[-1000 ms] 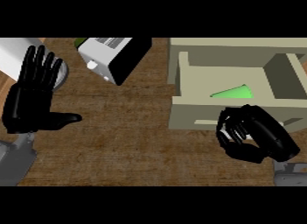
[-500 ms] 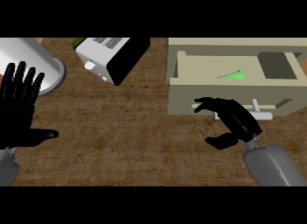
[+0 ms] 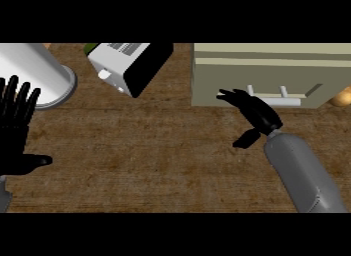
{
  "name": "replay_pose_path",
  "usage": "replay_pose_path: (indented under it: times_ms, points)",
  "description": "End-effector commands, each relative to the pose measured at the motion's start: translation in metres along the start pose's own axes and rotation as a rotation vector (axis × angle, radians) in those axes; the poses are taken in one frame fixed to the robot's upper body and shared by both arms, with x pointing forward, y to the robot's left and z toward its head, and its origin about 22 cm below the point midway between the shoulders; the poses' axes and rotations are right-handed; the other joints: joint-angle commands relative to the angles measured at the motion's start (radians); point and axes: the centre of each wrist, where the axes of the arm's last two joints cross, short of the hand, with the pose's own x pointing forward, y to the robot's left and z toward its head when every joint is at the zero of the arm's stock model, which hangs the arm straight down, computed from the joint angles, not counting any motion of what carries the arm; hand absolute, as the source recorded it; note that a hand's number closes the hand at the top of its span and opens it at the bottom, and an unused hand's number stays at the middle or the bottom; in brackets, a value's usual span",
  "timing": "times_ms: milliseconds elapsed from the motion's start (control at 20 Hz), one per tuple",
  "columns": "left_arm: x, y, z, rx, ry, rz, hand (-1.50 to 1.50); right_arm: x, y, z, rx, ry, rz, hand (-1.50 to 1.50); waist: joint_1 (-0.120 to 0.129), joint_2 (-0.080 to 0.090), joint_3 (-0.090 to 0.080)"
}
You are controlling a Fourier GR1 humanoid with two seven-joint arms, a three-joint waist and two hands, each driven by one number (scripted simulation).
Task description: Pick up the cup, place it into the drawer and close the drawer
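I'm seeing the beige drawer point(image 3: 277, 75) sitting nearly shut at the counter's far right, its front still out a little and its pale bar handle point(image 3: 281, 100) facing me. The cup isn't showing.

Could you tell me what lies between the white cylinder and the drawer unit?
In the head view, a white and black appliance stands between the white cylinder and the drawer unit, on the wooden counter.

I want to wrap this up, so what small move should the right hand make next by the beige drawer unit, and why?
Probably push the right hand forward against the beige drawer front to close it fully. The drawer front with its white bar handle still stands out slightly, no cup shows, and the fingers lie at the front.
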Motion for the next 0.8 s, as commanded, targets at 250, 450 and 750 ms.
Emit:
replay_pose_path:
  times_ms: [250, 450, 750]
  points:
    - [0.0, 0.005, 0.003, -0.016, -0.022, 0.02, -1.5, -0.028, -0.037, -0.028, 0.026, 0.026, -0.094, -1.5, 0.019, 0.014, 0.004]
    - [0.01, 0.012, -0.012, -0.035, -0.004, 0.015, -1.5, -0.032, -0.062, -0.032, 0.039, 0.053, -0.07, -1.5, 0.031, 0.023, 0.004]
    - [-0.004, -0.001, 0.0, -0.058, 0.0, 0.015, -1.5, -0.054, -0.09, -0.016, 0.024, 0.072, -0.087, -1.5, 0.048, 0.028, 0.005]
